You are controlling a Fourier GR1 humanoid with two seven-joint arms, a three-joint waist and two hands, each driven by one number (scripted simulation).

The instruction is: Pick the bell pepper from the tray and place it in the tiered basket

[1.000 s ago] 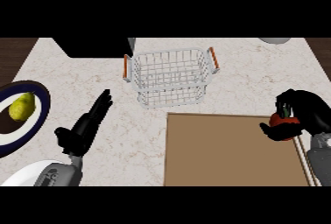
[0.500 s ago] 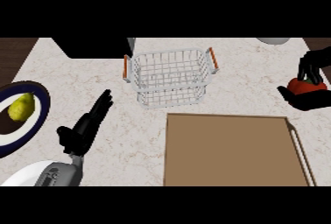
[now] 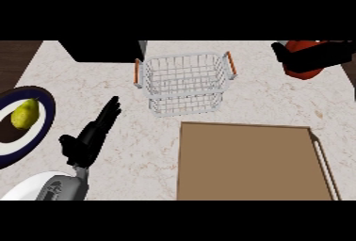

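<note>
Your right hand (image 3: 319, 56) is closed around the red bell pepper (image 3: 304, 73), to the right of the tiered basket (image 3: 184, 84). Your left hand (image 3: 90, 136) rests open over the table (image 3: 278, 106).

The marble counter (image 3: 278, 108) bears a wire basket (image 3: 184, 101), a brown tray (image 3: 246, 162) and a blue plate (image 3: 50, 113).

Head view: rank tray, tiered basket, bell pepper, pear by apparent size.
1. tray
2. tiered basket
3. bell pepper and pear: not ranked; the right hand hides part of the bell pepper and may hold it nearer the camera.
</note>
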